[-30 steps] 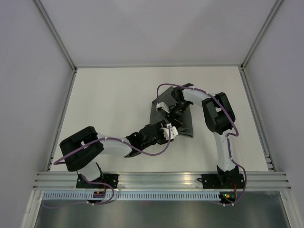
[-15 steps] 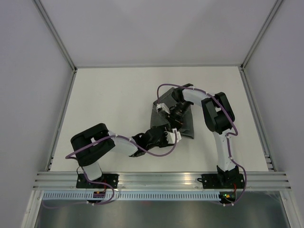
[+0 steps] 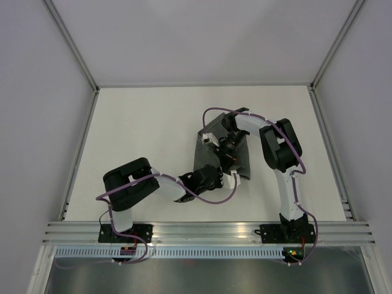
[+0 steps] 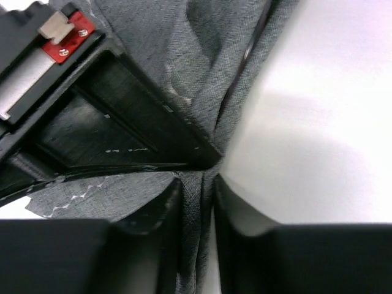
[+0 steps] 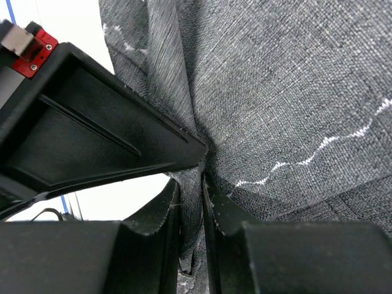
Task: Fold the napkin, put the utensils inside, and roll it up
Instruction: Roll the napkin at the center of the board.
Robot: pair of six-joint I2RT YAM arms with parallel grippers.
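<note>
We see the dark grey fabric napkin (image 3: 242,163) bunched mid-way across the white tabletop (image 3: 141,128), largely hidden beneath both arms. Our left gripper (image 4: 196,191) and right gripper (image 5: 191,191) each pinch a fold of it.

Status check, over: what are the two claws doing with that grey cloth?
Left gripper shut on napkin edge. Right gripper shut on a napkin fold. Utensils barely visible. No obstruction seen.
</note>
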